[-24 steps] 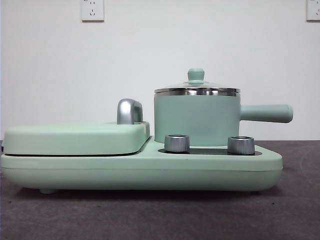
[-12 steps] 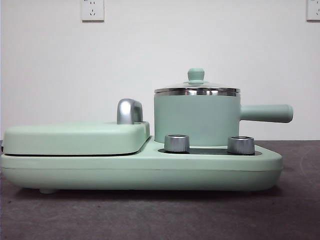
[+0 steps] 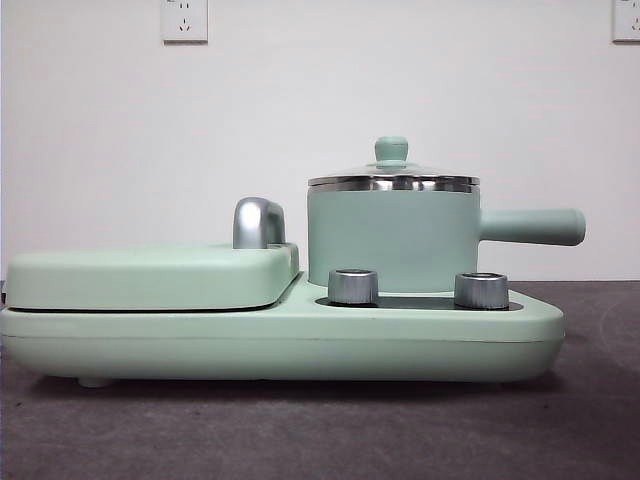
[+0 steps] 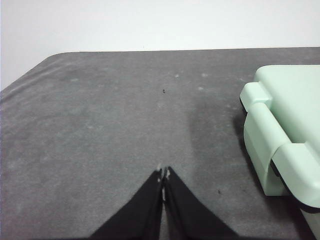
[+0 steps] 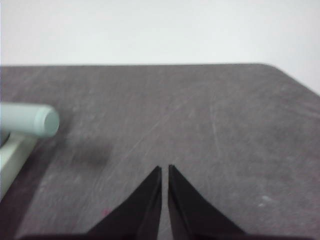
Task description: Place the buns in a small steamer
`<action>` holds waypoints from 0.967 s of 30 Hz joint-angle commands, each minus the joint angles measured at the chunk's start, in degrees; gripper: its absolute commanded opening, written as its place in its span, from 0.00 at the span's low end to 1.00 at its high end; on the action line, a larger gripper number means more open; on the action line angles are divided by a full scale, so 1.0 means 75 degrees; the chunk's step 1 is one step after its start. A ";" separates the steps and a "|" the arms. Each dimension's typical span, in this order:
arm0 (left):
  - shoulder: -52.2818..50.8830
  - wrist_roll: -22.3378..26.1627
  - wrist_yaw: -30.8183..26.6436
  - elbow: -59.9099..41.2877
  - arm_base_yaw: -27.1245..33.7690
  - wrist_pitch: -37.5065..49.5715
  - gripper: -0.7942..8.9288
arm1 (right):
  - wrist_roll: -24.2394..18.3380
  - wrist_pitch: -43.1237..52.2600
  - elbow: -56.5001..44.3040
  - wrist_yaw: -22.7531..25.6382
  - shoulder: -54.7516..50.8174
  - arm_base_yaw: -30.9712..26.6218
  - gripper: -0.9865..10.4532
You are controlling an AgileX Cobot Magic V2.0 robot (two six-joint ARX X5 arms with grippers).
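Mint-green plastic is filling the front view: the cooker base point(image 3: 280, 345) is sitting on the dark table point(image 3: 320, 430), and everything else is placed from it. The flat griddle cover point(image 3: 150, 275) is lying closed on one half of the base, and the small steamer point(image 3: 392, 235) is standing upright on the other half, its long handle point(image 3: 530, 226) reaching out past the base's end. The glass lid point(image 3: 392, 172) is sitting on the steamer's rim, knob up.

The buns are not showing in any view, so their whereabouts cannot be told. The likeliest trouble is that shut lid: a bun brought over now would be meeting glass, and a careless lift could drag the steamer off the base.

The left gripper point(image 4: 163, 176) is hovering over bare table beside the base's griddle end, jaws pressed together on nothing. The right gripper point(image 5: 165, 172) is hanging beyond the handle's tip, jaws nearly touching, also empty.
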 commanded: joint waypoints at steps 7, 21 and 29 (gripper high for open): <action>-0.0012 0.0082 -0.0052 -0.0149 -0.0003 -0.0044 0.09 | -0.0061 0.0184 -0.0402 -0.0315 -0.0012 -0.0017 0.10; -0.0012 0.0082 -0.0052 -0.0149 -0.0003 -0.0041 0.09 | -0.0061 0.0219 -0.0431 -0.0300 -0.0012 -0.0020 0.10; -0.0012 0.0079 -0.0052 -0.0149 -0.0003 -0.0041 0.09 | -0.0064 0.0219 -0.0431 -0.0300 -0.0012 -0.0020 0.10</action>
